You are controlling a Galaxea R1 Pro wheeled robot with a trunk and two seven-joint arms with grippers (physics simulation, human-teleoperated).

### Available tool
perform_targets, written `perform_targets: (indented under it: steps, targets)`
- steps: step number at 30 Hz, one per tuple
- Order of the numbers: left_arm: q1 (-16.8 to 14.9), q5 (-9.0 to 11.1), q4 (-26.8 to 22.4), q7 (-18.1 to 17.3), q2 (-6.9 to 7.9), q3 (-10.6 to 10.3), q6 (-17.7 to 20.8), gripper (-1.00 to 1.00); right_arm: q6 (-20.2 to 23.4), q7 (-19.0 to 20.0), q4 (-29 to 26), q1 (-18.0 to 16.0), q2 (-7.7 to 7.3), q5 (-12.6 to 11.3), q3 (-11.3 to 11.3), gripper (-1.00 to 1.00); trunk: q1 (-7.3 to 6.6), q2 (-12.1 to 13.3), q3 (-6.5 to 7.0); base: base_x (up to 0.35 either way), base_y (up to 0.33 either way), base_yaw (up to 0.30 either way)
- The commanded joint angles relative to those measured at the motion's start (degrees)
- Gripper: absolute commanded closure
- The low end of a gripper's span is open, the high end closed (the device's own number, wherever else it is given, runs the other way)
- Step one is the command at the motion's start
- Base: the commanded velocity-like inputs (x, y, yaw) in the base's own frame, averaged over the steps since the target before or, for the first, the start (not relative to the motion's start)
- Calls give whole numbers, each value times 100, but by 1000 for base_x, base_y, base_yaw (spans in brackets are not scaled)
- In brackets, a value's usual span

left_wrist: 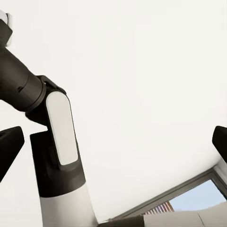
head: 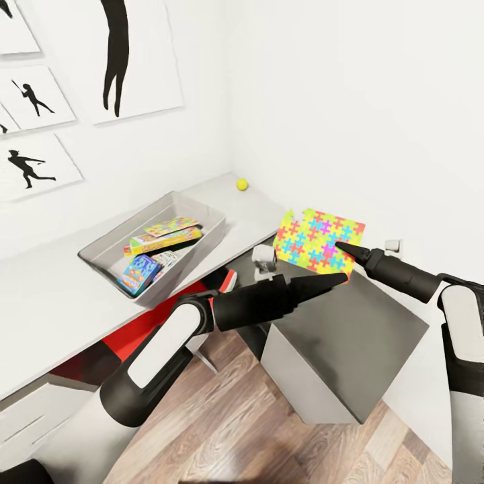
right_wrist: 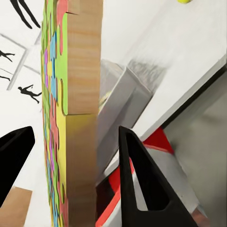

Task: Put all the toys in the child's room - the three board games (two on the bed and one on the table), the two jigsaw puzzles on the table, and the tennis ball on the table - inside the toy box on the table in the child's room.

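A jigsaw puzzle (head: 316,238) hangs upright and tilted in the air above the table's dark grey section (head: 349,343). My right gripper (head: 344,249) is shut on it; the right wrist view has the puzzle (right_wrist: 71,94) edge-on between the two fingers of that gripper (right_wrist: 75,128). My left gripper (head: 339,277) hovers just under the puzzle's lower edge, and in the left wrist view this gripper (left_wrist: 118,132) is open and holds nothing. The toy box (head: 101,254) stands on the light grey top with flat colourful board games (head: 139,274) inside. The tennis ball (head: 242,183) rests near the wall corner.
A red chair (head: 154,316) is tucked under the table between my left arm and the toy box. White walls close off the table at the back and right, with black silhouette pictures (head: 30,168) on the left one. Wood-plank floor (head: 255,430) lies below.
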Motion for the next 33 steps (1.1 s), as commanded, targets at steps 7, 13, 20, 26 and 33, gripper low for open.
perform_targets:
  steps: [7, 13, 20, 26, 33]
  targets:
    - [8, 12, 3, 2, 25, 1, 17, -100, 23, 51, -2, -34, 59, 65, -7, 100, 3, -9, 50, 0, 0, 166]
    - [15, 11, 5, 20, 50, 1, 13, -100, 23, 48, -3, -46, 55, 65, -7, 100, 3, -9, 100, 0, 0, 168]
    - [18, 5, 7, 42, 98, -3, 12, -100, 23, 61, -125, -131, 13, 41, -16, 100, 3, -9, 158, 0, 0, 172]
    - [18, 4, 8, 48, 113, -5, 5, -100, 23, 57, -191, -254, 1, 43, -23, 100, 3, -9, 207, 0, 0, 174]
    - [22, 3, 11, 47, 130, -1, 4, -100, 23, 55, -244, -355, -17, 39, -29, 100, 3, -9, 264, 0, 0, 176]
